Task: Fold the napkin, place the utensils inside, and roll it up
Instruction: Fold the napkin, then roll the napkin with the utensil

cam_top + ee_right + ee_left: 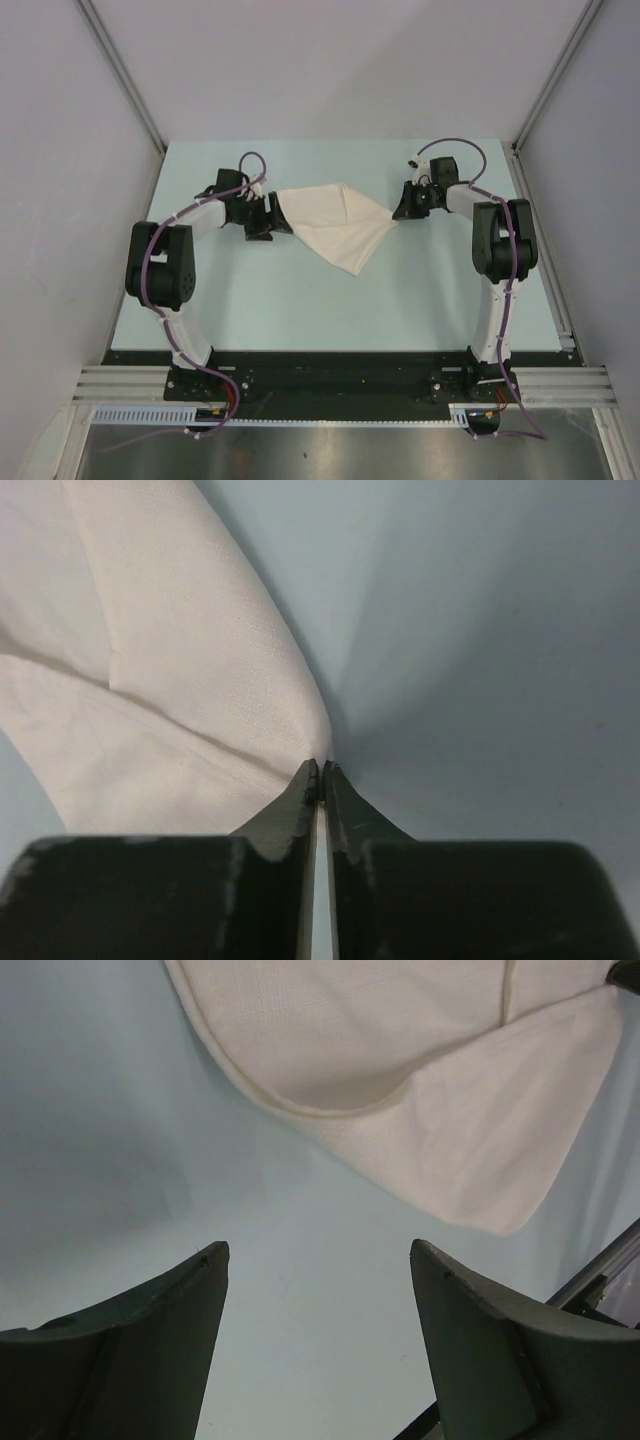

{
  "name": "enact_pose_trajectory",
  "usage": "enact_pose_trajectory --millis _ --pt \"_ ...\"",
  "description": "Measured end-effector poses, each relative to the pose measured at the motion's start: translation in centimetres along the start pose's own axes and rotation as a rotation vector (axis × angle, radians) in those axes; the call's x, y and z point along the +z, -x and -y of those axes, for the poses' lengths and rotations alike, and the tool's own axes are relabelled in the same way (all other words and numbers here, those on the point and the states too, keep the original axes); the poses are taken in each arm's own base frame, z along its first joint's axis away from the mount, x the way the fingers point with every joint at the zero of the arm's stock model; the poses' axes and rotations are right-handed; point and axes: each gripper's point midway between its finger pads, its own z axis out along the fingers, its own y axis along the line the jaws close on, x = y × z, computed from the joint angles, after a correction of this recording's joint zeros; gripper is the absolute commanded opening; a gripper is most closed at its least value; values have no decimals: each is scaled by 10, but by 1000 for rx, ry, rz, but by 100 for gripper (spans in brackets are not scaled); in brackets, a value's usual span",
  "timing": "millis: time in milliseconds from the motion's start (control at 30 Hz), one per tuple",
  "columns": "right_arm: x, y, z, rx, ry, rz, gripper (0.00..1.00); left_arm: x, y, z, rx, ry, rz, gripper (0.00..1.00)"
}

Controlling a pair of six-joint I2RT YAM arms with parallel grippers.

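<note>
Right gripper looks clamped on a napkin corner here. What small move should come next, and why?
Probably the left gripper should ease forward and close on the nearest edge of the napkin. Its jaws stand open with only bare table between them, while the right gripper pinches the far corner.

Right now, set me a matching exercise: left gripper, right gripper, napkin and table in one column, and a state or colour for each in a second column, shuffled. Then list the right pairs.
Column one:
1. left gripper
2. right gripper
3. napkin
4. table

Column two:
A. white, partly folded over itself
B. pale blue-green
C. jaws wide apart, nothing between them
D. jaws pinched shut on a cloth corner

Pairs: 1-C; 2-D; 3-A; 4-B
</note>
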Motion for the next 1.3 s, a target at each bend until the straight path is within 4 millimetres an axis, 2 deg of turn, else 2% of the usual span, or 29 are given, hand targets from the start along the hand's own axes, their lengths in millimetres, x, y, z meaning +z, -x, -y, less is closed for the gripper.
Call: enact_pose_trajectory --millis 100,200,400,500,667,733,767,800,833,867,967,1100,1233,1300 --pt "0 -7 2 39 -14 -10 0 -8 2 9 2 -24 30 78" --pt "-8 -18 2 100 -54 -22 0 -16 1 19 -9 -59 76 78" --pt "-39 -72 -9 272 -158 -80 0 -26 -23 27 -62 -110 146 78" --pt "-50 -105 -26 349 -195 -105 0 -19 -41 28 -76 -119 137 78" --pt "-58 -157 -68 442 -201 -141 1 -2 -81 35 -82 -151 98 76" --pt "-62 -173 -81 484 -193 -142 8 3 -100 37 -94 -165 78 76" --pt "-64 -181 -86 506 -189 -142 15 5 -109 38 -102 -171 70 75" --pt "-66 -188 -90 527 -187 -143 37 6 -115 40 -111 -179 64 75" --pt "-68 -192 -93 546 -184 -144 44 7 -118 43 -111 -192 69 75" --pt "-70 -194 -98 569 -167 -147 53 7 -119 46 -113 -203 81 75" --pt "-75 -188 -101 583 -168 -127 58 8 -120 47 -128 -205 106 74" --pt "-81 -184 -91 559 -225 -130 59 9 -113 42 -145 -176 154 68" --pt "-86 -176 -78 539 -279 -133 59 11 -112 36 -169 -151 176 52" --pt "-88 -171 -75 525 -291 -129 59 12 -114 33 -177 -142 178 50"
